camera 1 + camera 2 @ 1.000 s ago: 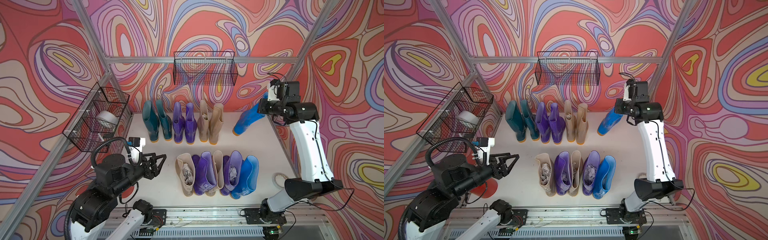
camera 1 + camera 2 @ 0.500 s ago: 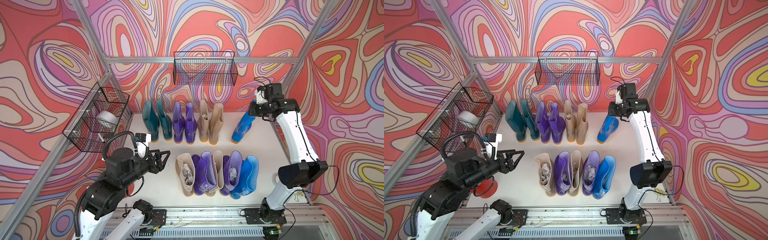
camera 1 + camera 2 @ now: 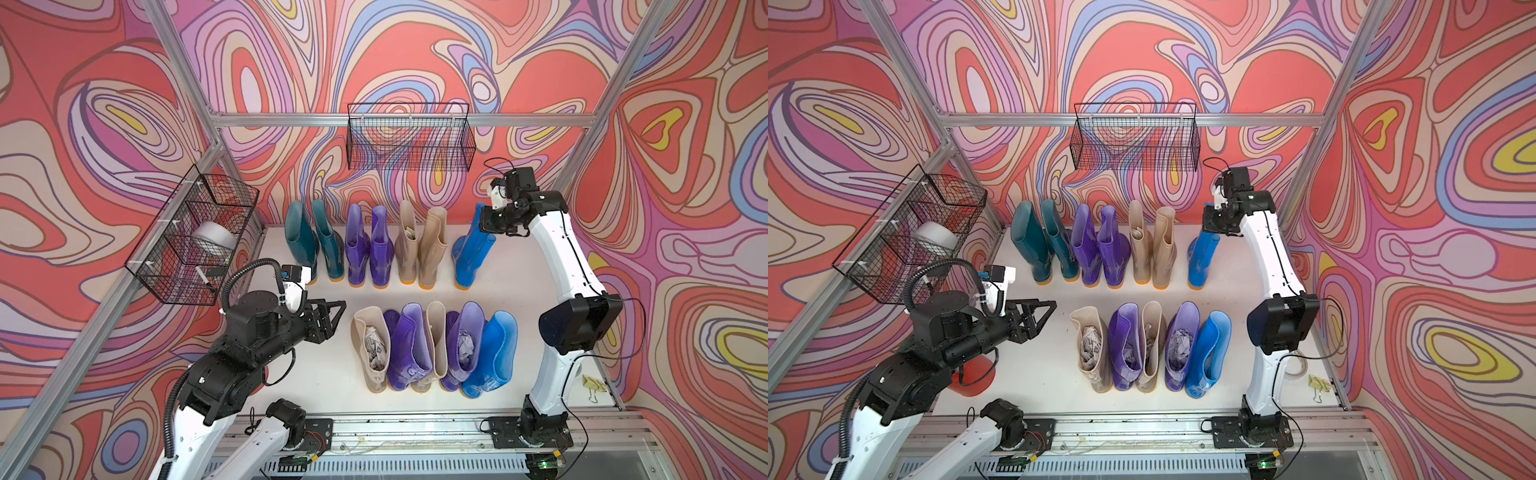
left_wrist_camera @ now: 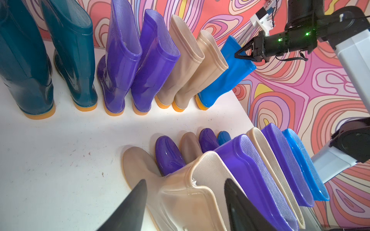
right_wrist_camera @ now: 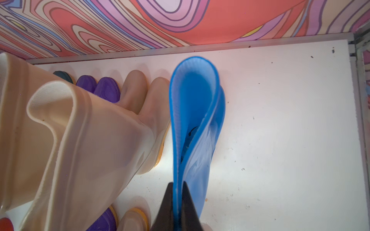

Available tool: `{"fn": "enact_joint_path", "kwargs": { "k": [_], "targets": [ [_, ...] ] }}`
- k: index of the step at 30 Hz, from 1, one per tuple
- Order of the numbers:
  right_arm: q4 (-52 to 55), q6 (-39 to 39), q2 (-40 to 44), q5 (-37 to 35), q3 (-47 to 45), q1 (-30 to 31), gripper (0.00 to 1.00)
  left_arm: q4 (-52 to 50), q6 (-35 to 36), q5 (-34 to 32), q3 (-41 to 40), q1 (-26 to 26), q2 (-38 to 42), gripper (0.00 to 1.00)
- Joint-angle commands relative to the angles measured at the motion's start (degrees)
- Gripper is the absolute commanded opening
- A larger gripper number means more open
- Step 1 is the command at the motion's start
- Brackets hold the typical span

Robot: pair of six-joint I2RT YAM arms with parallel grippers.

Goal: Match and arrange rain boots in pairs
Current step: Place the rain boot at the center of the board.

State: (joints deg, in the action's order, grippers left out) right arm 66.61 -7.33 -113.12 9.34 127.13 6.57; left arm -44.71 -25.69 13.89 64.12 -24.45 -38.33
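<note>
My right gripper [image 3: 488,224] [image 5: 176,192] is shut on the cuff of a bright blue rain boot [image 3: 471,253] [image 5: 192,96]. That boot stands at the right end of the back row, sole on the white table [image 3: 519,291]. Left of it stand a beige pair [image 3: 432,245], a purple pair [image 3: 357,245] and a teal pair [image 3: 301,237]. The front row reads beige [image 3: 372,345], purple [image 3: 405,349], beige [image 3: 436,332], purple [image 3: 465,345], blue [image 3: 492,353]. My left gripper [image 3: 338,309] [image 4: 185,181] is open, just left of the front beige boot's cuff, holding nothing.
A wire basket [image 3: 409,137] hangs on the back wall. Another wire basket [image 3: 195,237], holding a white roll, hangs on the left wall. A red object [image 3: 973,374] lies under my left arm. A yellow clip [image 3: 592,384] lies at the table's front right.
The right arm has brought the tilted blue boot leftward and stood it more upright beside the beige pair. The left gripper has advanced toward the front row, still open.
</note>
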Motion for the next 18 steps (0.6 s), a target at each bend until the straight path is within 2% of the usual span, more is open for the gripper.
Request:
{"fn": "enact_joint_path", "kwargs": {
  "k": [1,18],
  "targets": [
    [-2.28,0.48,0.31,0.76,3.35,1.32,0.00,1.28,0.73,-0.49,0.20,-0.29,0.70,0.64],
    [-2.19,0.89,-5.38,0.27,4.13,2.71,0.00,0.19,1.06,-1.44,-0.39,-0.28,1.34,0.64]
  ]
}}
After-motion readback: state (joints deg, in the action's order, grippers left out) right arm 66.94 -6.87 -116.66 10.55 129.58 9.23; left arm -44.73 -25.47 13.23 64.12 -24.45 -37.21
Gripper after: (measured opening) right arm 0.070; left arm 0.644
